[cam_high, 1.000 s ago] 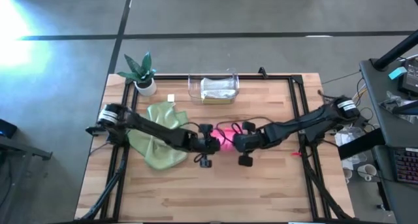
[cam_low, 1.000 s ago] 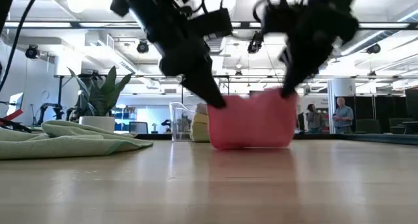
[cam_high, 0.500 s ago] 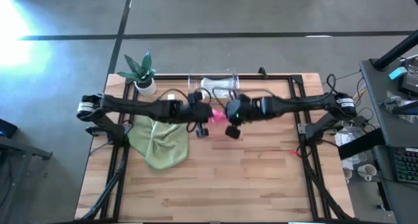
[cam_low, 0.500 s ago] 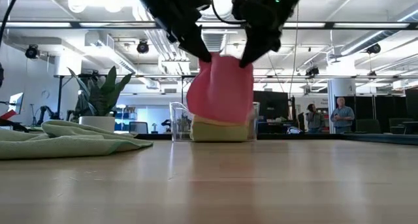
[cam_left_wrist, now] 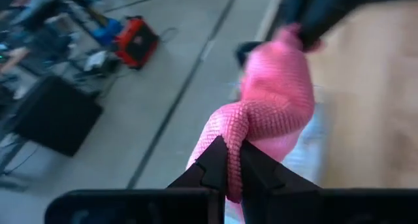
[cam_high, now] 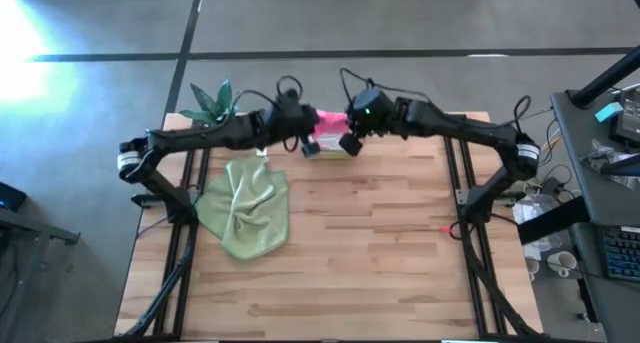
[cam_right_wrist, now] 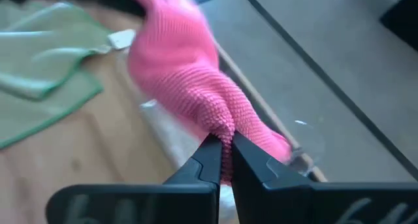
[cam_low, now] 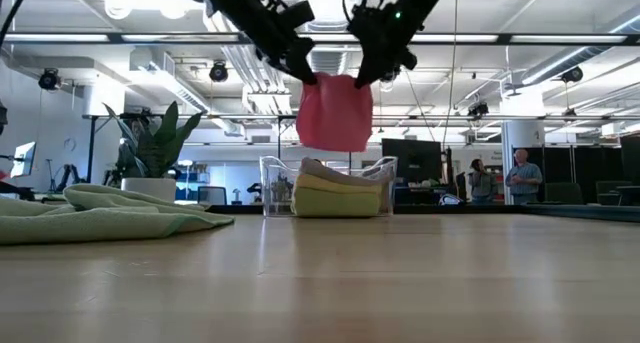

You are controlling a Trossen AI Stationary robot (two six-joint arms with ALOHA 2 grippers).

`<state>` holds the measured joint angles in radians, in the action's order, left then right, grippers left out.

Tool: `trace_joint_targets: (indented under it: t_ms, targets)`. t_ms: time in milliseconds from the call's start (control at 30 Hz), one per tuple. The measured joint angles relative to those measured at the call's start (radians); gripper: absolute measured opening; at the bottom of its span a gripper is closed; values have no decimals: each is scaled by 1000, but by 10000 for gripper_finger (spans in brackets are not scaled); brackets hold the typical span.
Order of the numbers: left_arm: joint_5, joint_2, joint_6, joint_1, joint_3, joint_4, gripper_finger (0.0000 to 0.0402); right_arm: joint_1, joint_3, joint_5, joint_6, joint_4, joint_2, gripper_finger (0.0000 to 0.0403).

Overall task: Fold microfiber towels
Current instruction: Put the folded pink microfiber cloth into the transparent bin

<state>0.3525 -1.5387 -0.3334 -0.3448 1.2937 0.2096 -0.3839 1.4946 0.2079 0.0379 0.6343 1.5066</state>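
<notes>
Low view: pink towel [cam_low: 335, 111] above bin [cam_low: 328, 186]

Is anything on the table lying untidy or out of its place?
Only the sage green towel: it lies crumpled and unfolded on the table's left side, while folded towels sit stacked in the clear bin.

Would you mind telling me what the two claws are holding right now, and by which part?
Both hold the folded hot pink towel by its top edge: left claw at one upper corner, right claw at the other, above the clear bin.
</notes>
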Motion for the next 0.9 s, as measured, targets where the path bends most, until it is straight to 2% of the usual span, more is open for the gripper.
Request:
trace_joint_targets:
  t_ms: [67, 200, 267, 533, 733, 900]
  targets:
    - [-15, -1, -21, -42, 0, -34, 8, -36, 22, -21, -7, -12, 30, 11]
    - [-135, -20, -49, -121, 0, -73, 8, -96, 84, -45, -16, -20, 114, 11]
    - [-160, -43, -61, -152, -1, -78, 8, -117, 119, -49, -19, -18, 158, 11]
    - [-152, -143, -149, -219, 23, -152, 8, -170, 310, -51, -70, 5, 318, 11]
    - [-148, -200, -182, -262, 72, -247, 8, -230, 473, -50, -172, 47, 433, 11]
    - [-144, -259, -182, -304, 119, -252, 8, -283, 612, -50, -269, 110, 511, 11]
